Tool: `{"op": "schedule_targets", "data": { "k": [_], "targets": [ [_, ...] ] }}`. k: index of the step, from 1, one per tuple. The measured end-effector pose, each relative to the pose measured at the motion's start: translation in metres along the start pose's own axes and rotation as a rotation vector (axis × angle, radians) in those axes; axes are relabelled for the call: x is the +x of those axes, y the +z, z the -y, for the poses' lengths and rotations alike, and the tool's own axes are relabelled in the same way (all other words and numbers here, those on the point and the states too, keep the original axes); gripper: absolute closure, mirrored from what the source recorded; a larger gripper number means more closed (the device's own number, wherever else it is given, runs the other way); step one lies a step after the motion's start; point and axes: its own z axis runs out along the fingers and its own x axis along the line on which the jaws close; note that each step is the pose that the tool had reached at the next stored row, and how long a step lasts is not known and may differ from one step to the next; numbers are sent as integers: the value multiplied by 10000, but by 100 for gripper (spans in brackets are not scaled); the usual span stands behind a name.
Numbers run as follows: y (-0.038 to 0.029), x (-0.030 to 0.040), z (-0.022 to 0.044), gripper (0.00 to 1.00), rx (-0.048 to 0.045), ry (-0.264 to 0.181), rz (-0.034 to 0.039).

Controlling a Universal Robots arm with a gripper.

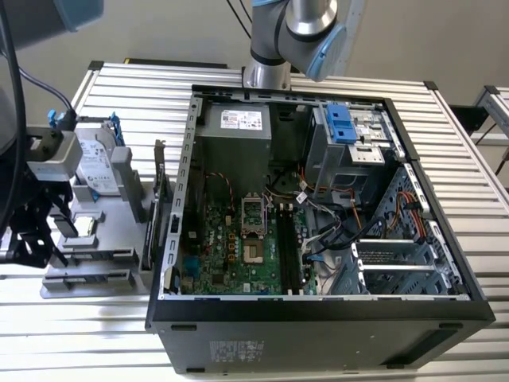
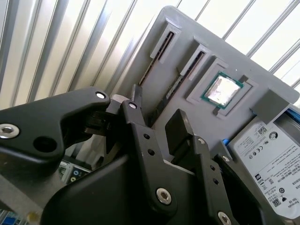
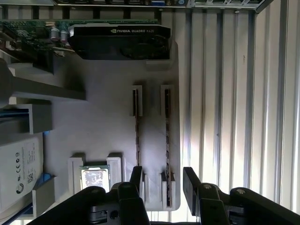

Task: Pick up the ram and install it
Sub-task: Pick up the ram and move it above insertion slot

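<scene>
**Gripper over the parts tray.** In the exterior view the gripper [image 1: 33, 239] sits at the frame's left edge, partly cut off, and its fingertips are lost against the grey tray [image 1: 87, 282]. The arm [image 1: 298, 32] rises behind the open computer case [image 1: 318, 334] and leaves the frame at the top, so its middle links are unseen. The ram [image 3: 167, 140] shows edge-on as a thin dark strip standing in a tray slot, its lower edge sunk in the slot. Pose: the wrist points down at the tray with the 2 fingers [image 3: 190, 177] spread apart, 1 on each side of the ram; whether they reach down to its level cannot be told. A 2nd stick [image 3: 137, 136] stands in the neighbouring slot, near a processor chip [image 3: 95, 178]
</scene>
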Motion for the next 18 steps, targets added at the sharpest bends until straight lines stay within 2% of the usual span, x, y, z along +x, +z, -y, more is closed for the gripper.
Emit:
{"op": "schedule_targets", "data": {
  "k": [18],
  "targets": [
    [37, 0, 1, 0, 0, -1, 37]
  ]
}}
